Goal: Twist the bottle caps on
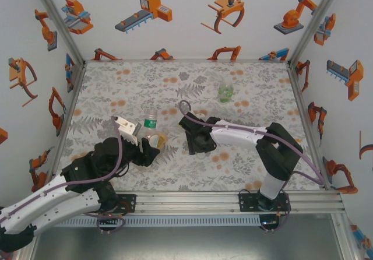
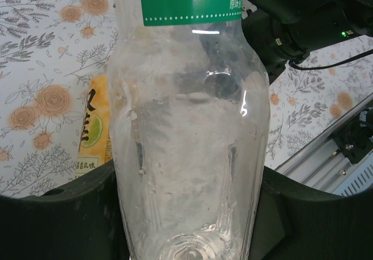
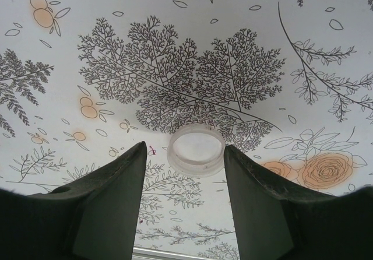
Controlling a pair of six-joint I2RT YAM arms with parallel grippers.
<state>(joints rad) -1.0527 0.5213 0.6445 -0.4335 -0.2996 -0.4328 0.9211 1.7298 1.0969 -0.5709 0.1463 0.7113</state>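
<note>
Right end effector (image 3: 185, 150) flanks cap (image 3: 196, 148) on table (image 3: 303, 32).

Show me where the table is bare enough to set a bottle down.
Bare: the far-left table, between the left wall and the green bottle; the far-right corner beyond that bottle; the near strip between the arm bases. Crowded: the middle, where the left gripper holds the clear bottle beside the orange bottle, with the right gripper over a cap.

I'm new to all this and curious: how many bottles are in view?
3. A clear bottle is gripped in the left hand; an orange bottle sits right beside it; a green bottle stands alone farther back.
</note>
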